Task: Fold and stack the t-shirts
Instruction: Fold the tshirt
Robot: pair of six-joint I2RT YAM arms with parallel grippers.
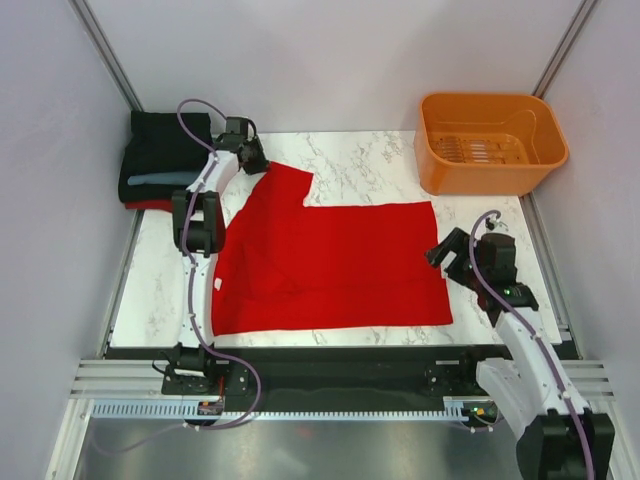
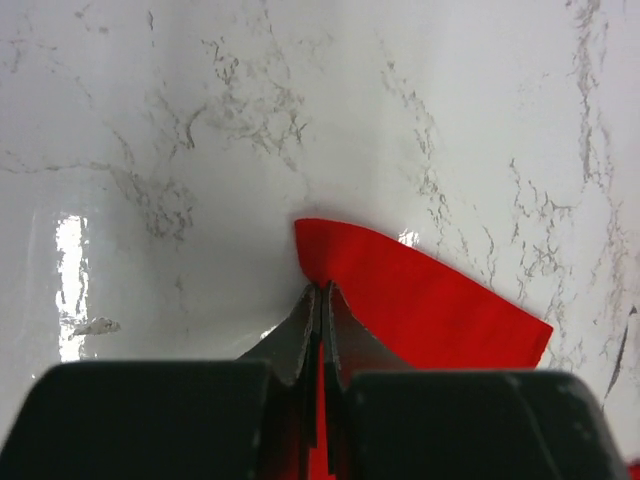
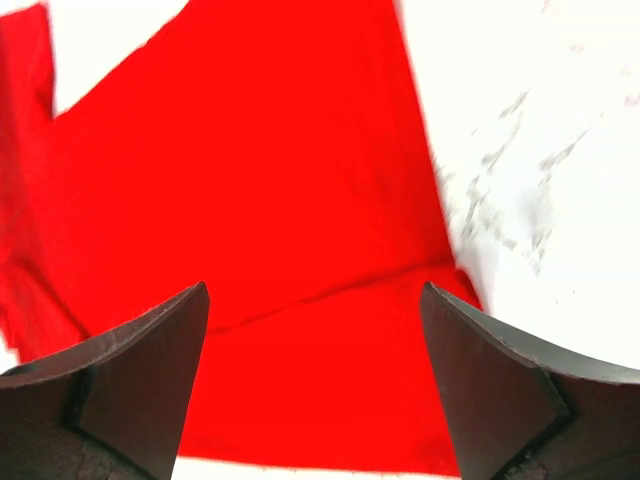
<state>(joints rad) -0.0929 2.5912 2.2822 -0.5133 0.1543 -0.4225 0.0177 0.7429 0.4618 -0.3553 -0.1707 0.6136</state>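
Observation:
A bright red t-shirt lies flat on the marble table, one sleeve pointing to the far left. My left gripper is shut on the tip of that sleeve; the cloth shows between its closed fingers. My right gripper is open and empty, hovering over the shirt's right edge; red cloth fills its view between the spread fingers. A stack of folded shirts, black on top with slate-blue and red edges showing, sits at the far left.
An orange plastic basket stands at the far right corner. Bare marble table lies between the basket and the stack. Grey walls close in on both sides.

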